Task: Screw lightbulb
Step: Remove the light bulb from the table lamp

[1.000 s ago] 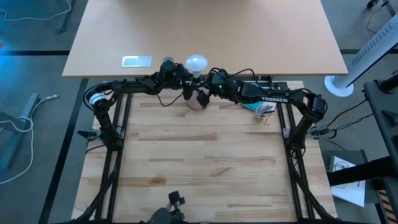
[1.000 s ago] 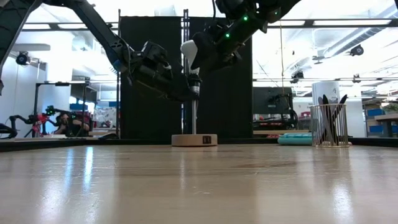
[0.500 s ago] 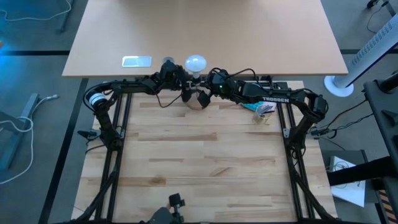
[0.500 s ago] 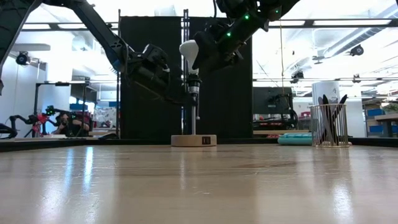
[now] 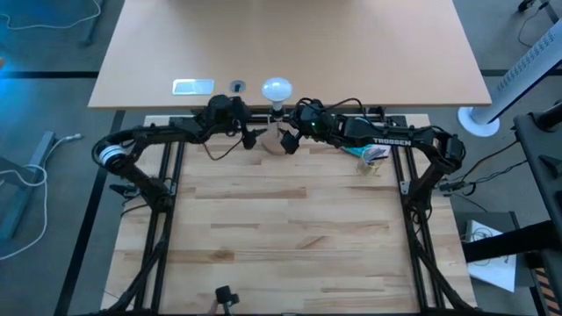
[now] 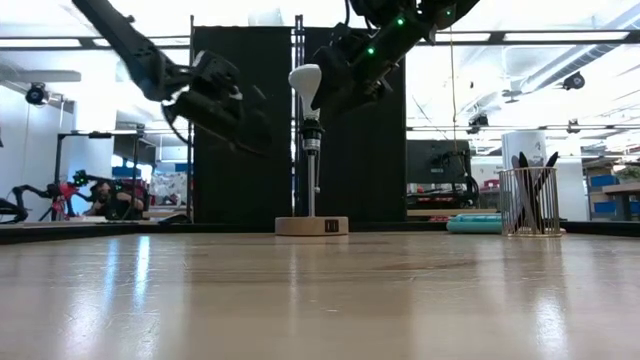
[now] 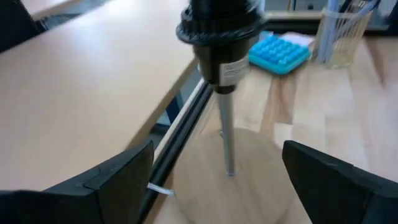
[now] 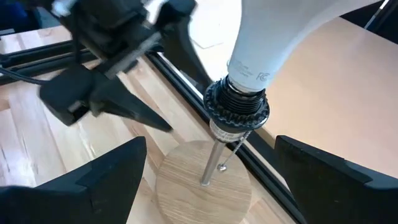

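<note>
**Desk:** What am I looking at on your side?

**Operator:** I see a pale butcher-block wooden bench (image 5: 290, 228) inside a black frame, with a smooth tan tabletop (image 5: 290, 44) butted against its far edge. At bench height I look across into a bright workshop: dark panels behind, shelving, and a clear mesh cup of dark pens (image 6: 531, 200) off to one side beside a flat blue tray (image 7: 280, 51).

**Desk:** And the bulb?

**Operator:** The small white round-globe lightbulb (image 6: 304, 80) sits upright in the black ribbed socket (image 8: 237, 111), its pale neck down in the collar. The socket stands on a thin metal rod (image 7: 227, 140) rising from the round wooden disc base (image 6: 312, 226), at the far edge of the bench, roughly midway across.

**Desk:** Grippers?

**Operator:** My left gripper (image 6: 235, 112) hangs in the air just beside the socket, clear of it, fingers (image 7: 118, 180) spread wide and holding nothing. From its wrist I see the socket and rod between the fingers with open space on both sides. My right gripper (image 5: 283, 132) is up by the bulb from the other side, also spread wide. Its fingers (image 8: 106, 180) flank the socket and disc without touching. I can't tell whether anything higher on it brushes the globe.
</note>
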